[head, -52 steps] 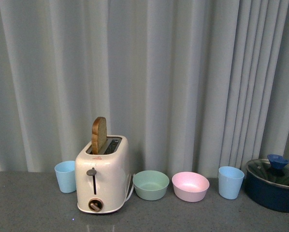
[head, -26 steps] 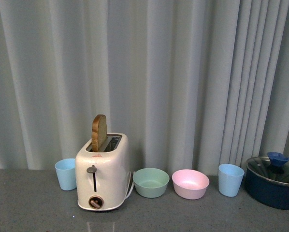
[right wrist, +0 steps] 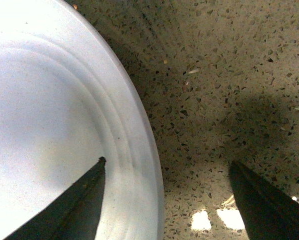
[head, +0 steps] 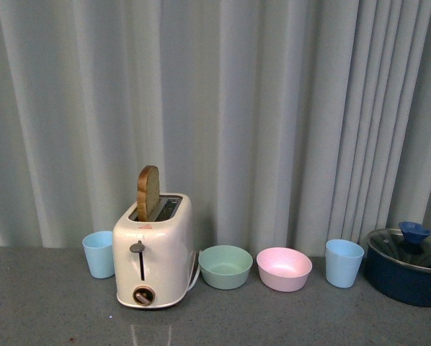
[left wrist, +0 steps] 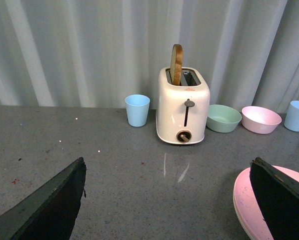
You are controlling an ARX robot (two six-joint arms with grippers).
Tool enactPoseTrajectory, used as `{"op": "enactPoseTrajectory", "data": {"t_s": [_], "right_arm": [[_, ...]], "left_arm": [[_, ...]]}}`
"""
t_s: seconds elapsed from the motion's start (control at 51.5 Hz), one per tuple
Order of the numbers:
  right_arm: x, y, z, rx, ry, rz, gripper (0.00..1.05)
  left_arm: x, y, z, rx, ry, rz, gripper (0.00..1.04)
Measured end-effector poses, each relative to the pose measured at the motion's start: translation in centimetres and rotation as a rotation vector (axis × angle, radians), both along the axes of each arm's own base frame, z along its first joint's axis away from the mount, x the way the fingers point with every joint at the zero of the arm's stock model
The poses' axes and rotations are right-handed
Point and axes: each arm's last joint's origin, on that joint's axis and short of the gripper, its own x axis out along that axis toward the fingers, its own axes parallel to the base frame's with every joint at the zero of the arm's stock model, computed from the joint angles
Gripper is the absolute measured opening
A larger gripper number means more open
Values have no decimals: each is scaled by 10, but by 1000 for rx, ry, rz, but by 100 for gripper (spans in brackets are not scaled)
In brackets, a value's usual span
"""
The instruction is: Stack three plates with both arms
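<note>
1. A row along the curtain [head: 273, 108] blocks the back of the desk [head: 309, 317]: blue cup [head: 99, 254], toaster [head: 154, 252] with bread [head: 148, 192] sticking up, green bowl [head: 225, 266], pink bowl [head: 284, 268], second cup [head: 344, 263], dark pot [head: 410, 270].
2. Only narrow gaps part them.
3. In front of the row the desk lies bare and wide.
4. The pink plate [left wrist: 249, 210] lies by one finger of the spread left hand [left wrist: 164, 200].
5. The right hand [right wrist: 167, 200], fingers apart, straddles the pale plate [right wrist: 49, 125] rim, with bare desk beside it.

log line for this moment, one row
left gripper: open, over counter | pink plate: beside it | right gripper: open, straddling pale plate rim
</note>
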Motion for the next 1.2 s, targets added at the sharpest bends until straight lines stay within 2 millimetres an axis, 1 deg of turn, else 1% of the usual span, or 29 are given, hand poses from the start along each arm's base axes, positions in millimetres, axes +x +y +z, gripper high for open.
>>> {"op": "enactPoseTrajectory", "data": {"t_s": [0.116,0.155,0.252,0.291,0.349,0.407,0.427,0.66,0.776,0.892,0.951,1.009,1.028,1.067,1.086,1.145,1.203], "right_arm": [[1,2,-2,-1,-5,5,57],[2,2,-2,-2,-6,5,50],[1,3,-3,-2,-7,3,38],[1,2,-3,2,-9,-1,30],[1,2,-3,16,-15,-5,16],[0,1,-1,37,-26,-10,6],[0,0,-1,46,-29,-11,4],[-3,-6,8,83,-52,-51,3],[-4,-10,24,83,-81,-70,3],[-2,-15,48,75,-137,-84,3],[1,-15,63,83,-183,-83,3],[4,-12,83,91,-243,-77,3],[4,-11,86,92,-254,-75,3],[7,-6,99,98,-296,-61,3],[7,-4,103,98,-305,-57,3],[12,9,120,99,-357,-23,3],[15,23,131,103,-390,10,3]], "left_arm": [[0,0,0,0,0,0,98],[0,0,0,0,0,0,98],[0,0,0,0,0,0,98],[0,0,0,0,0,0,98],[0,0,0,0,0,0,98],[0,0,0,0,0,0,98],[0,0,0,0,0,0,98],[0,0,0,0,0,0,98],[0,0,0,0,0,0,98],[0,0,0,0,0,0,98],[0,0,0,0,0,0,98],[0,0,0,0,0,0,98],[0,0,0,0,0,0,98],[0,0,0,0,0,0,98],[0,0,0,0,0,0,98],[0,0,0,0,0,0,98],[0,0,0,0,0,0,98]]}}
